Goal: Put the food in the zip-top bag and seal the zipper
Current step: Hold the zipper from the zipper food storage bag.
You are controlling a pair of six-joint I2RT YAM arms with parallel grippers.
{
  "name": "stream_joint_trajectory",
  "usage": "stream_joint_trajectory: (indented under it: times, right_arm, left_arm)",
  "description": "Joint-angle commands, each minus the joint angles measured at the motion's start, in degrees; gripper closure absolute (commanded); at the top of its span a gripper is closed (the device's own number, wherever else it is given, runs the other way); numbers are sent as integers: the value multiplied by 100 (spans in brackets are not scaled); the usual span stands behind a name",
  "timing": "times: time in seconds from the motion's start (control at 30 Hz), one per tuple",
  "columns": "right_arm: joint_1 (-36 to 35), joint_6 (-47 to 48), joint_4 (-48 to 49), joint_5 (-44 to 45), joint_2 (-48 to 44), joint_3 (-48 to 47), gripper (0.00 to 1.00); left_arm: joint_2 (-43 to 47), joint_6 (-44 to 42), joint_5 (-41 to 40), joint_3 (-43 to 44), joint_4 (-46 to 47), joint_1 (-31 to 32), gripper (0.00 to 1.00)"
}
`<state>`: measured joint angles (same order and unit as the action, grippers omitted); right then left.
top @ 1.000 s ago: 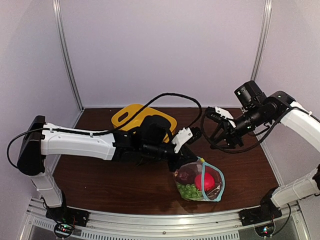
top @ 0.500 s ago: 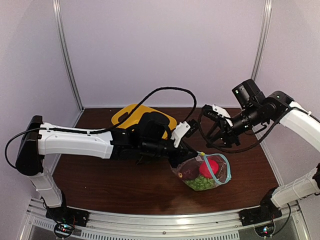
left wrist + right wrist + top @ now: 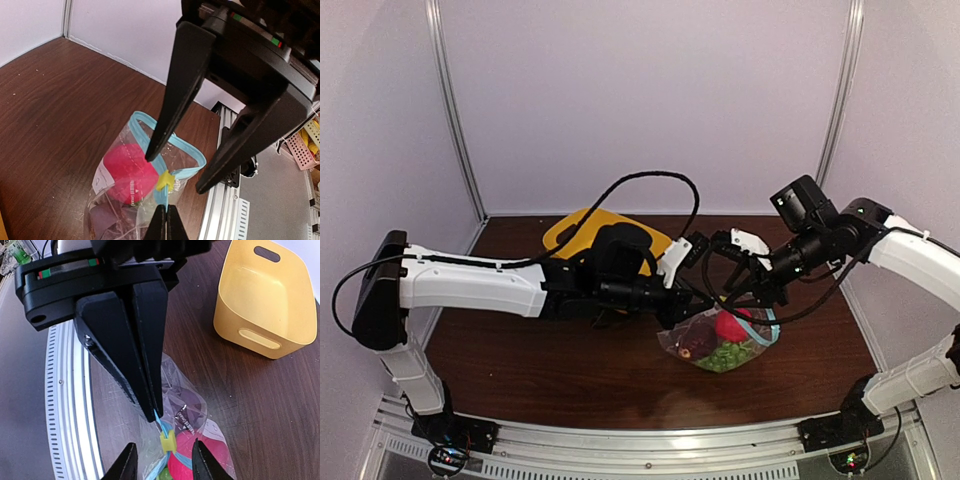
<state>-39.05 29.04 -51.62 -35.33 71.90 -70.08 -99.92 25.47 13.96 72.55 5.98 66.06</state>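
The zip-top bag (image 3: 715, 342) hangs just above the table, holding the pink-red fruit (image 3: 728, 325), the green grapes (image 3: 724, 358) and the maroon fruit (image 3: 695, 340). My left gripper (image 3: 166, 209) is shut on the end of the light blue zipper (image 3: 189, 149), just behind its yellow slider (image 3: 166, 180). My right gripper (image 3: 162, 465) is open, one finger on each side of the slider (image 3: 167, 440), not touching it. The zipper's far part still gapes open in a loop. In the top view the left gripper (image 3: 682, 308) and right gripper (image 3: 745, 295) meet over the bag.
The yellow plastic basket (image 3: 582, 232) stands at the back left behind the left arm and also shows in the right wrist view (image 3: 265, 300). The table's metal front rail (image 3: 225, 200) runs close by the bag.
My left gripper has turned the bag's zipper end a little. My right gripper has come down and left until its open fingers straddle the slider.
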Motion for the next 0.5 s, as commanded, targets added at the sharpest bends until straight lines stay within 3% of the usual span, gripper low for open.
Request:
stream_joint_trajectory:
  times: [0.0,0.47]
  right_arm:
    - [-91,-9,236,432,-87,48,68]
    - [-279,161,190,504,6,73,84]
  left_arm:
    - [166,193,174,-72,559,-36,100]
    - [183,212,182,-108,542,-62,100]
